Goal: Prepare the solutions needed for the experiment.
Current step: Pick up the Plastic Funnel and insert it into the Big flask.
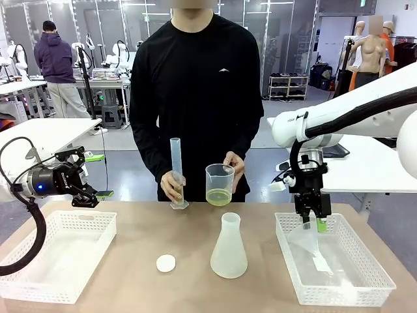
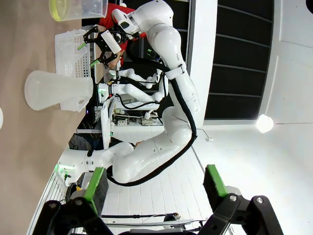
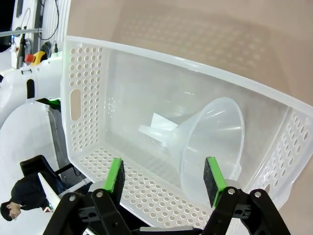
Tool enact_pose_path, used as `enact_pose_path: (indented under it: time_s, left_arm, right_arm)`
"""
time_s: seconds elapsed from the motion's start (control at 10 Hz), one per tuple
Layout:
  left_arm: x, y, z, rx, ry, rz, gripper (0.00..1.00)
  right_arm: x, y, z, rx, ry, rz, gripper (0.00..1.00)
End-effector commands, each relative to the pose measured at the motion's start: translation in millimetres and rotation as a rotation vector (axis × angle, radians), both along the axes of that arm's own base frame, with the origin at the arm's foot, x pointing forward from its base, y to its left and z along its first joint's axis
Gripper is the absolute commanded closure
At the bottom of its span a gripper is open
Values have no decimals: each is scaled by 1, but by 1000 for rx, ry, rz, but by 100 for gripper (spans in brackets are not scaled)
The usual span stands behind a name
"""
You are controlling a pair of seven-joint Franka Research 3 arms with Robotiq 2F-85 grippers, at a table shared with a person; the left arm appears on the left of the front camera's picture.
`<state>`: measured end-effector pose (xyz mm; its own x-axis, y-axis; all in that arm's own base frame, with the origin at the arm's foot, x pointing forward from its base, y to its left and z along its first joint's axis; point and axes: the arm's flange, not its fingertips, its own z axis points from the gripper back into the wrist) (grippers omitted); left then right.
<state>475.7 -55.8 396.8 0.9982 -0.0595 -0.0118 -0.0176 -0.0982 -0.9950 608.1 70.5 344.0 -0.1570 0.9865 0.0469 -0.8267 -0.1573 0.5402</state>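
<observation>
The solutions show as a shallow yellow-green layer [image 1: 219, 196] in a clear beaker [image 1: 219, 179] that the person's hand holds on the far side of the table; the same liquid [image 2: 59, 11] appears in the left wrist view. The person's other hand steadies a tall graduated cylinder [image 1: 175, 171]. A clear funnel [image 3: 211, 142] lies on its side in the right basket [image 1: 365, 277]. My right gripper [image 1: 313, 222] hangs over it, jaws apart, green pads [image 3: 116, 176] on either side of the funnel's wide rim. My left gripper [image 1: 90, 179] is open in the air above the left basket [image 1: 26, 277].
An empty frosted conical flask [image 1: 229, 249] stands mid-table near the front, with a small white round cap [image 1: 165, 263] to its left. The flask [image 2: 56, 90] also shows in the left wrist view. The flask and cap are between the two baskets.
</observation>
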Motion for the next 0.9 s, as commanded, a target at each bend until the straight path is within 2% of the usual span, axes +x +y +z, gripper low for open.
enact_pose_path:
  time_s: [0.0, 0.1, 0.4, 0.5, 0.7, 0.8]
  left_arm:
    - [-2, 0, 1, -2, -9, 0, 0]
    - [-2, 0, 1, -2, -9, 0, 0]
    - [-2, 0, 1, -2, -9, 0, 0]
    - [-2, 0, 1, -2, -9, 0, 0]
    - [-2, 0, 1, -2, -9, 0, 0]
    - [-2, 0, 1, -2, -9, 0, 0]
  right_arm:
    - [7, -1, 0, -10, 23, 29, 38]
    - [7, -2, -2, -9, 18, 26, 50]
    - [9, -4, -6, -7, 20, 14, 76]
    - [9, -4, -7, -6, 17, 15, 88]
    - [9, -4, -8, -9, 16, 13, 100]
    - [9, -4, -8, -10, 16, 12, 100]
